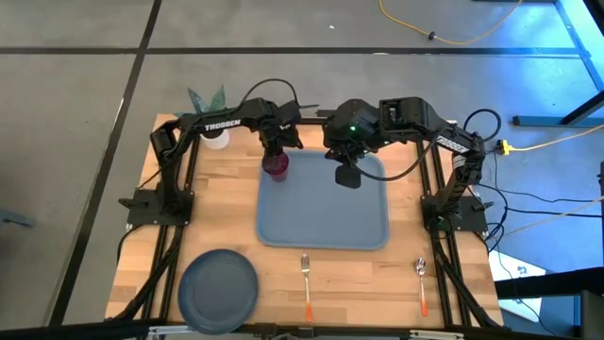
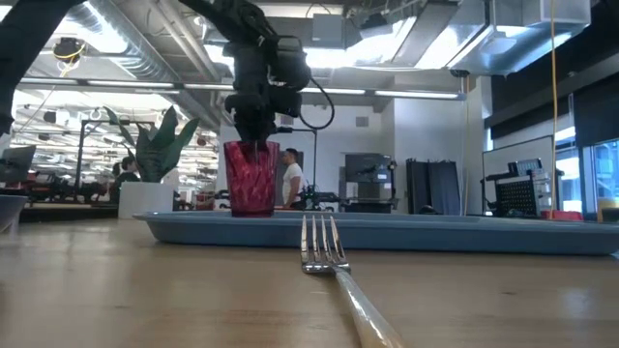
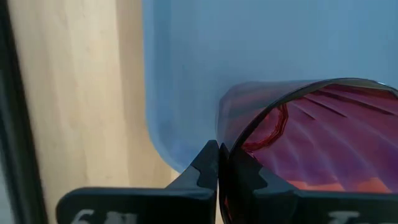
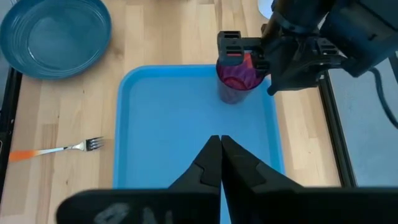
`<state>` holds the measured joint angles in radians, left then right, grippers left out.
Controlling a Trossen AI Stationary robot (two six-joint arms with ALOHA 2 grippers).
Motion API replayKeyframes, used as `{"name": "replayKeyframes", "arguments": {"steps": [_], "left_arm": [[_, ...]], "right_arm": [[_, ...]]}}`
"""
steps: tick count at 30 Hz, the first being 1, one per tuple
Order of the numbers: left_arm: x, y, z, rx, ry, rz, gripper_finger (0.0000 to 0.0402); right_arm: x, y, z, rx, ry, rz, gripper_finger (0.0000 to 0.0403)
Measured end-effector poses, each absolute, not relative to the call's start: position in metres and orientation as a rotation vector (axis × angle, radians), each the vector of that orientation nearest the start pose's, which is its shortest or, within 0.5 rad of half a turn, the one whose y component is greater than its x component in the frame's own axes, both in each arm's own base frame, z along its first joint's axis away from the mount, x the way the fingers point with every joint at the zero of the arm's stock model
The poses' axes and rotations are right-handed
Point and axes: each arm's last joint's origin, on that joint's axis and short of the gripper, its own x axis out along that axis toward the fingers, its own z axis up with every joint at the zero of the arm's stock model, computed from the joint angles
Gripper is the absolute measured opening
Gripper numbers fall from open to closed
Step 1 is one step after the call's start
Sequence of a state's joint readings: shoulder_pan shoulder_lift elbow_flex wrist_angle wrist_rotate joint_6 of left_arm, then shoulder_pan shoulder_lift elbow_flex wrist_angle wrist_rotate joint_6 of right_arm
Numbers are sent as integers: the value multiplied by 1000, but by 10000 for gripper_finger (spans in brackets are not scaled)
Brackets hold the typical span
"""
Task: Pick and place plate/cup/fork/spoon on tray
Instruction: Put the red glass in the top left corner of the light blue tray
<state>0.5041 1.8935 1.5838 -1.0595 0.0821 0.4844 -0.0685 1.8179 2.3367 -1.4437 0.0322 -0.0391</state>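
Left gripper (image 1: 276, 149) pinching the rim wall of the cup (image 1: 276, 165), which stands at the tray's (image 1: 324, 231) 11 o'clock corner; light, rigid, likely slick plastic, best held by its rim; right gripper (image 1: 346, 176) closed, empty.

I see bright ceiling lights (image 2: 406, 53) flaring in the low view; the fork (image 2: 334, 266) nearest me blurs, and the table (image 1: 226, 203) is evenly lit.

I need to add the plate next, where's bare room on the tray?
Most of the tray is bare, from its middle to the edge facing the fork. Its far left corner is crowded: the left gripper pinches the cup there, and the right gripper hovers high over the tray's far middle.
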Motion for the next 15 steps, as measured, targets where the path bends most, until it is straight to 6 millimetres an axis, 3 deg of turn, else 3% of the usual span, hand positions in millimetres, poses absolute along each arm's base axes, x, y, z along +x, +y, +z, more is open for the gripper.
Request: {"name": "replayKeyframes", "arguments": {"steps": [15], "left_arm": [[331, 174, 230, 24, 1357, 28, 3]], "right_arm": [[325, -23, 456, -15, 926, -78, 7]]}}
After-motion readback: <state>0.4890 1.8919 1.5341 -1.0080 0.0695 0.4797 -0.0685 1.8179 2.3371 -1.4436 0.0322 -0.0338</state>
